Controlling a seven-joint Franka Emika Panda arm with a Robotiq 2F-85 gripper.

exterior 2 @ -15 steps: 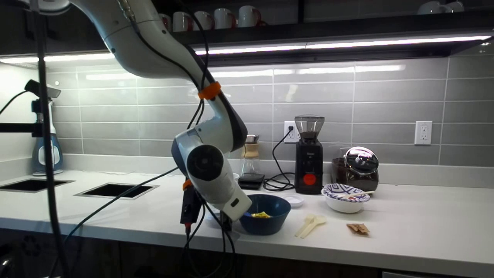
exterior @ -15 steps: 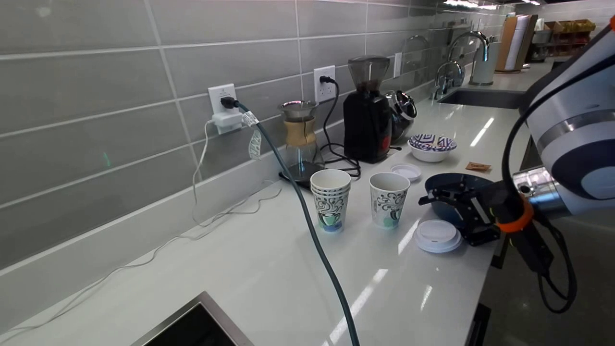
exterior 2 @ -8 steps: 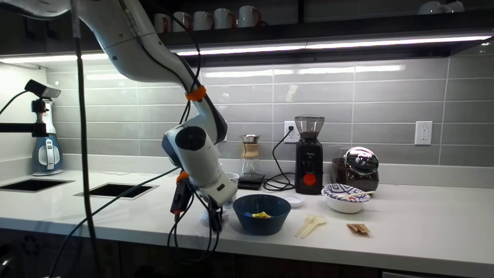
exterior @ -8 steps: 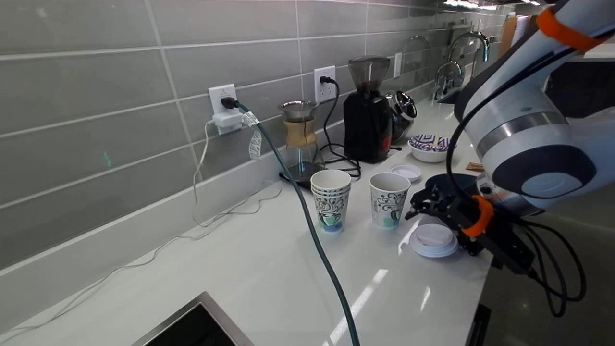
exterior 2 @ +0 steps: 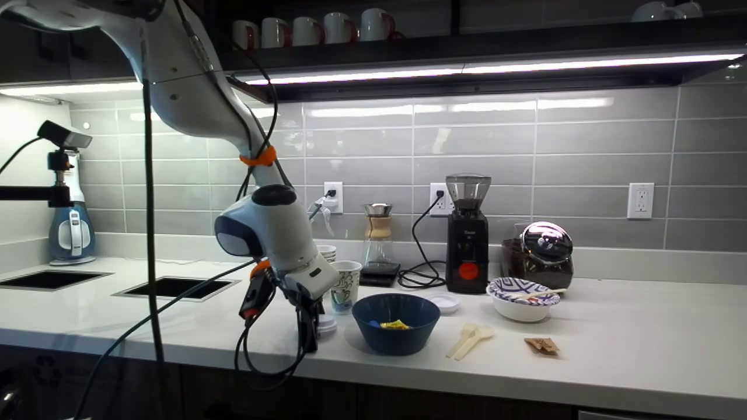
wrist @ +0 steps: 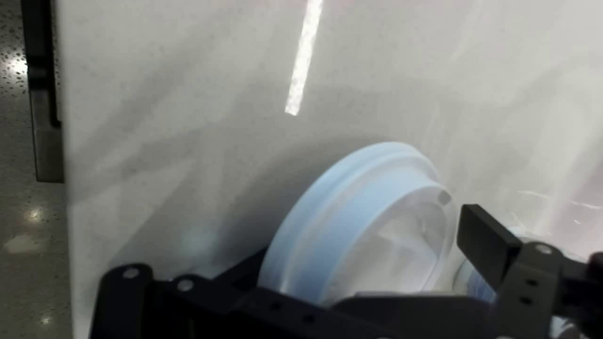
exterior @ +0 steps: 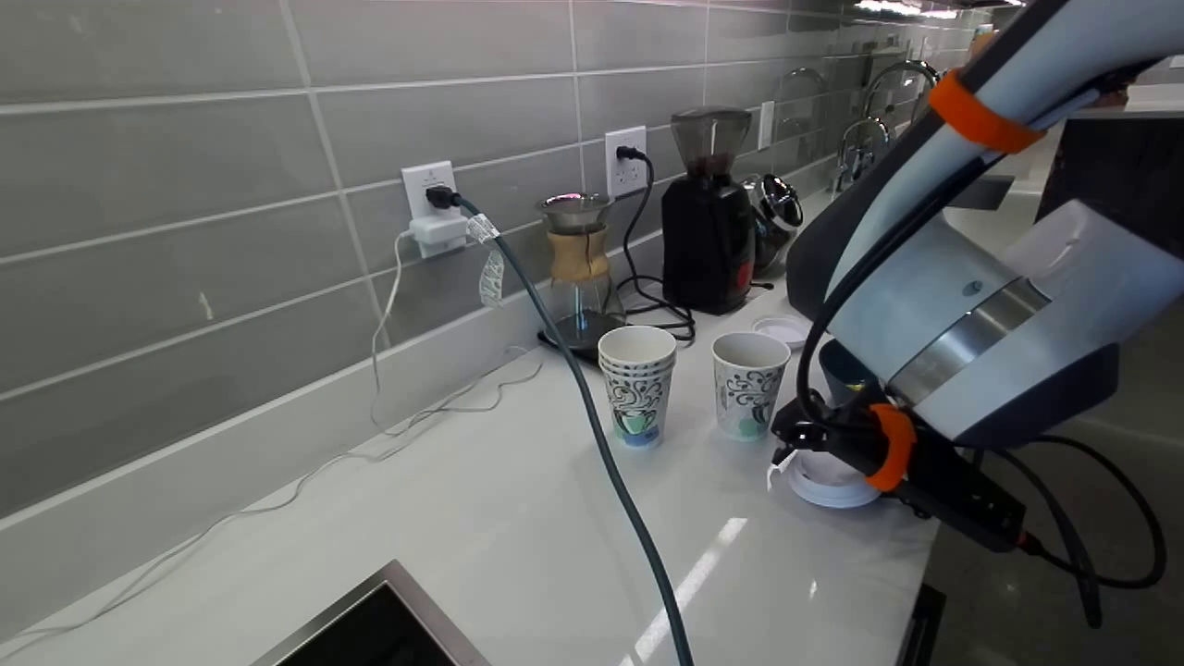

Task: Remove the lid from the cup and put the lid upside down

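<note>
Pincer (wrist: 370, 247): jaws apart, grasping nothing. Lid (wrist: 358, 226), white: between them, raised side up on the surface (wrist: 188, 70); judged light, slippery, springy, easily dented; best pinched low, across the likely stiffer rim. Cup (exterior: 747, 390), patterned: upright, lidless, near the lid.

I'm working in a kitchen: a long white counter (exterior 2: 630, 338) runs along a grey tiled wall (exterior 2: 613, 140), and on it I see a coffee grinder (exterior 2: 467, 245), a glass carafe (exterior 2: 378, 231) and a patterned bowl (exterior 2: 519, 309). In an exterior view, mugs (exterior 2: 337, 28) line a dark shelf (exterior 2: 525, 38) above a strip light (exterior 2: 583, 63). Farther along, I make out what seems to be a sink tap (exterior: 911, 66), partly hidden behind my arm (exterior: 943, 277).
</note>
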